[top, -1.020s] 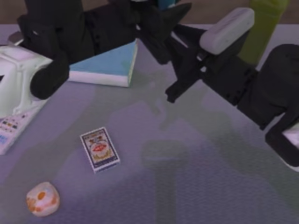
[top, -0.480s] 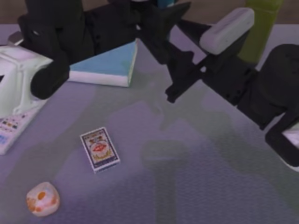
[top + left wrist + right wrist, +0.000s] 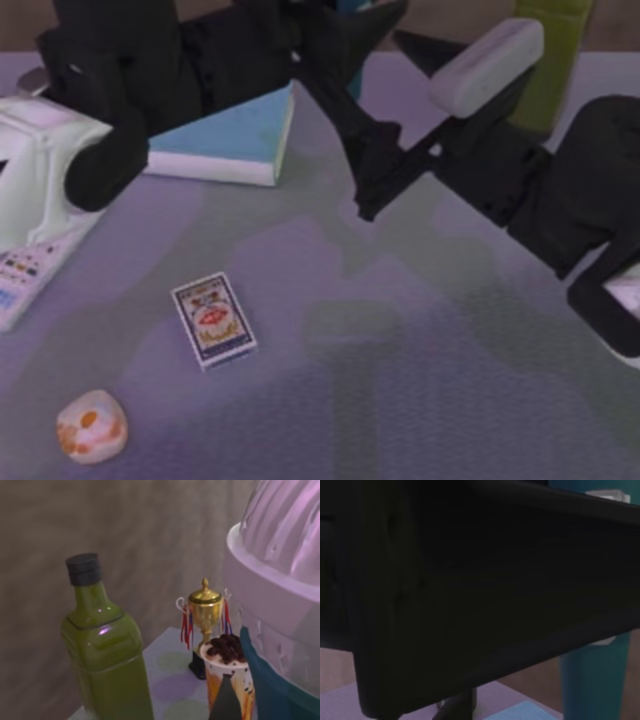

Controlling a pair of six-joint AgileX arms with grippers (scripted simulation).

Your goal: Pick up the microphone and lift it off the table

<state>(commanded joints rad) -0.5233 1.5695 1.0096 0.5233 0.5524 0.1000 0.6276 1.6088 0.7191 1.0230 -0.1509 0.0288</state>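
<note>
Evidently a handover was in hand: the microphone (image 3: 280, 595) hung beside the left gripper (image 3: 225, 704), whose grip was indeterminable. Next move required the right gripper to draw away, leaving the microphone to the left one.

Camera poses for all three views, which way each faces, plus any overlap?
Top: overhead, looking down on the table, card box and both black arms.
Left wrist: level, facing a green bottle and trophy; dark claw tip visible.
Right wrist: mostly dark, black arm up close.
Shared: the teal microphone shows in both wrist views.

A card box (image 3: 213, 320), blue book (image 3: 232, 140) (flat) and green bottle (image 3: 107, 652).
</note>
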